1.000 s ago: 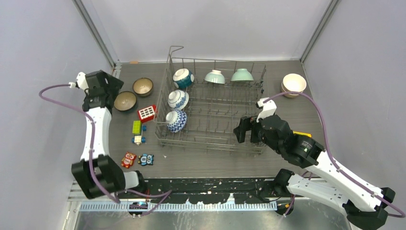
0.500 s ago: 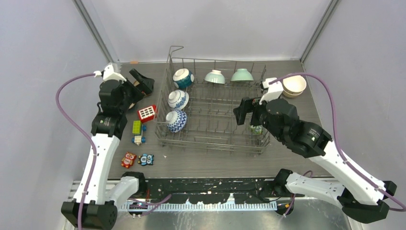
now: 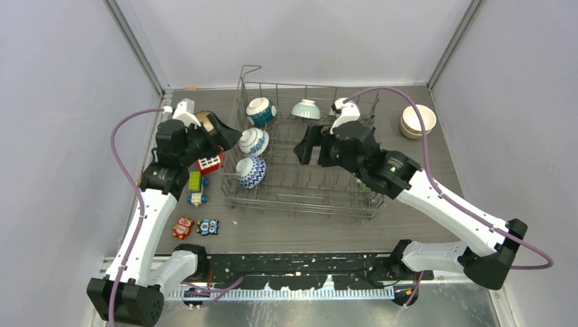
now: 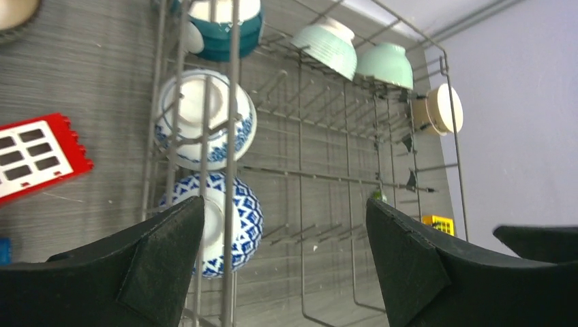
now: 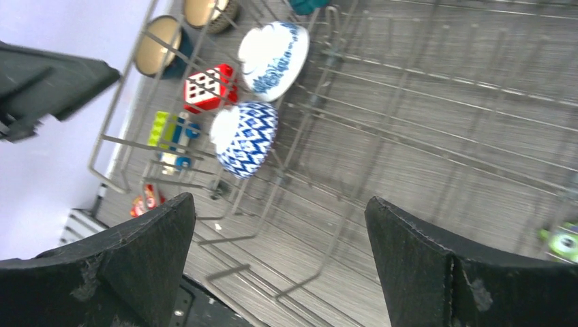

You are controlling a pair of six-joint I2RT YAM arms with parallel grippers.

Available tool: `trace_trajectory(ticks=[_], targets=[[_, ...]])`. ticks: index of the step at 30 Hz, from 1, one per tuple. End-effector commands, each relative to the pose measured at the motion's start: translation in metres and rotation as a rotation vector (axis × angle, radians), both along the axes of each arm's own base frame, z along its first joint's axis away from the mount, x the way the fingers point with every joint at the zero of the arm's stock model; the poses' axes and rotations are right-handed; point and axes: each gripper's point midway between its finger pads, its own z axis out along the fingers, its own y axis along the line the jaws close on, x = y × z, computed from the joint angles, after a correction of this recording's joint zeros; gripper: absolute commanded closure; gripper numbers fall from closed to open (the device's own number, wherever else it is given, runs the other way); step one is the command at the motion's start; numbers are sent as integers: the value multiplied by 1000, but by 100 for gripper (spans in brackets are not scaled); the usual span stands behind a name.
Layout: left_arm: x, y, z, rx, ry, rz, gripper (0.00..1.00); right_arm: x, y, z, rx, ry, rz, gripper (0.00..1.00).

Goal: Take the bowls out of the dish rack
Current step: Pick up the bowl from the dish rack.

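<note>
The grey wire dish rack (image 3: 300, 206) stands mid-table. In its left column sit a dark teal bowl (image 3: 261, 111), a blue-and-white bowl (image 3: 253, 142) and a blue diamond-patterned bowl (image 3: 251, 172). A mint bowl (image 3: 306, 109) sits at the back. My right arm hides the second mint bowl from above; it shows in the left wrist view (image 4: 385, 65). Cream bowls (image 3: 418, 120) are stacked on the table at the right. My left gripper (image 3: 225, 133) is open and empty beside the rack's left wall (image 4: 234, 102). My right gripper (image 3: 308, 148) is open and empty above the rack's middle (image 5: 422, 146).
A red block (image 3: 209, 162), a green-and-yellow block (image 3: 195, 180) and two owl toys (image 3: 183, 226) lie left of the rack. Two brown bowls (image 5: 157, 54) sit on the table at the far left. A green monster toy (image 5: 562, 242) lies by the rack's right side.
My left arm swung right, from the brown bowls to the rack's left side. My right arm moved from the rack's front right corner up and left over the rack.
</note>
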Motion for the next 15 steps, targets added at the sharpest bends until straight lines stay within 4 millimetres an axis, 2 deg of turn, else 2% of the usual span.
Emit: trace_trajectory(ticks=[1,7,11,15], targets=[[-13,-14,2,45,-18,-80,11,13,40,22,196,-10,49,3],[-22,-13,-10,102,13,-81,13,27,79,-1,266,110,87,5],[-28,-8,-20,135,47,-64,15,37,99,-22,326,193,98,10],[-33,-5,-27,152,69,-56,17,37,119,-42,358,276,136,16]])
